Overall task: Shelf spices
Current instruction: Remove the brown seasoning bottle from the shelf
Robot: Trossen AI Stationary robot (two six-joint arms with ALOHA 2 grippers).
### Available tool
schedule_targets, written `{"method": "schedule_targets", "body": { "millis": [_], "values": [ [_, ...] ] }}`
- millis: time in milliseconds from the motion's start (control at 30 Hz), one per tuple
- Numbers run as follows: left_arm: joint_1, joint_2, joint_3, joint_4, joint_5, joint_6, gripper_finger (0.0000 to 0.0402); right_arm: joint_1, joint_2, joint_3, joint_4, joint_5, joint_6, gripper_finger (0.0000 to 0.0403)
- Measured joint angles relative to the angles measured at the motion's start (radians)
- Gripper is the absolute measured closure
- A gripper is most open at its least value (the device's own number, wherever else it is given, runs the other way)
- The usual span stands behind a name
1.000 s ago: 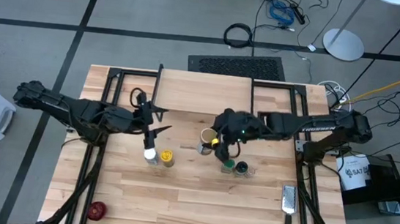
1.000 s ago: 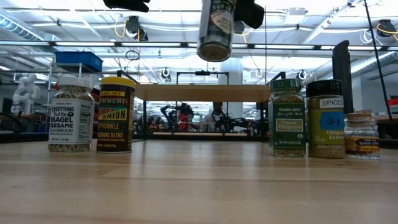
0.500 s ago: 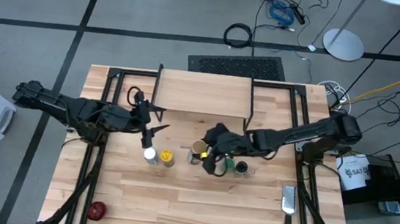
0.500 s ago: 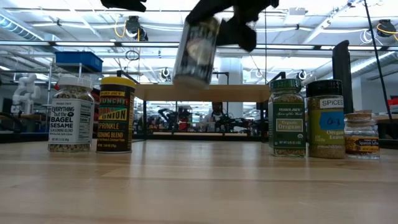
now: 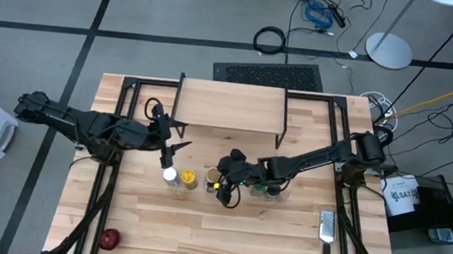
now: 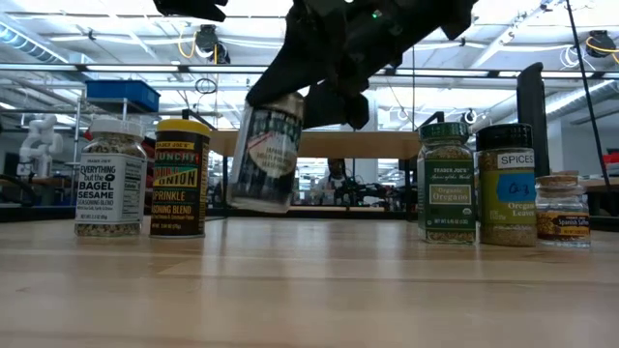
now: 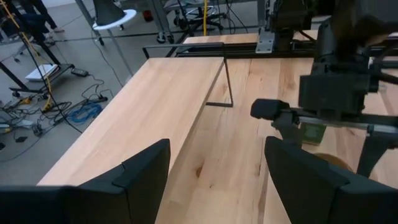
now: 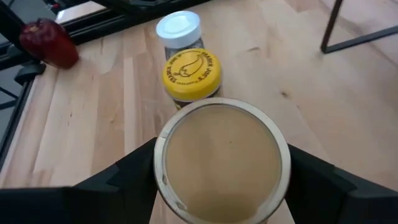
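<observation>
1. The right end effector (image 5: pixel 223 179) is clamped on the tan-capped jar (image 6: pixel 266 155), fingers on either side of its beige lid (image 8: pixel 221 155) in the right wrist view. A second ago the jar hung high, up near the shelf (image 5: pixel 230 106); now it sits low and tilted, its base just above the table (image 5: pixel 200 233), roughly mid-table and just beside the yellow jar (image 5: pixel 189 178)

2. In the low view the jar has swung down and toward the yellow jar (image 6: pixel 180 177) and the white-capped jar (image 6: pixel 111 176), and the arm has stretched further across the table from the right edge

3. This looks like a move away from the shelf, not onto it. My reading is that the jar is being set back down, or repositioned for a better grasp, so no spice is shelved yet and the plank top stays bare

4. The green-lidded jar (image 6: pixel 446 182), the dark-lidded jar (image 6: pixel 506 184) and a small cork-topped jar (image 6: pixel 562 209) stand in a row toward the table's right edge, unmoved

5. The left end effector (image 5: pixel 174 139) hovers above the white-capped jar (image 5: pixel 170 175), fingers apart and empty in the left wrist view, unchanged over the last second

6. A red round object (image 5: pixel 109 237) lies near the front-left corner and a grater (image 5: pixel 327 228) near the front-right, both untouched
</observation>
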Motion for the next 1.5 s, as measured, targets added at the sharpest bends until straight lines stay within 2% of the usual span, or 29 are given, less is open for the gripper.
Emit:
{"method": "schedule_targets", "body": {
  "millis": [133,267,967,1500],
  "values": [
    [0.000,0.000,0.000,-0.001,0.000,0.000,0.0130,0.001,0.008,0.000,0.021,0.001,-0.015,0.0133],
    [0.000,0.000,0.000,0.000,0.000,0.000,0.0130,0.002,0.008,0.000,0.020,0.047,-0.043,0.0133],
    [0.000,0.000,0.000,0.001,0.000,0.000,0.0130,0.002,0.085,0.000,0.098,0.043,-0.070,0.0133],
    [0.000,0.000,0.000,0.000,0.001,0.000,0.0130,0.002,0.085,0.000,0.106,0.043,-0.069,0.0133]
  ]
}}
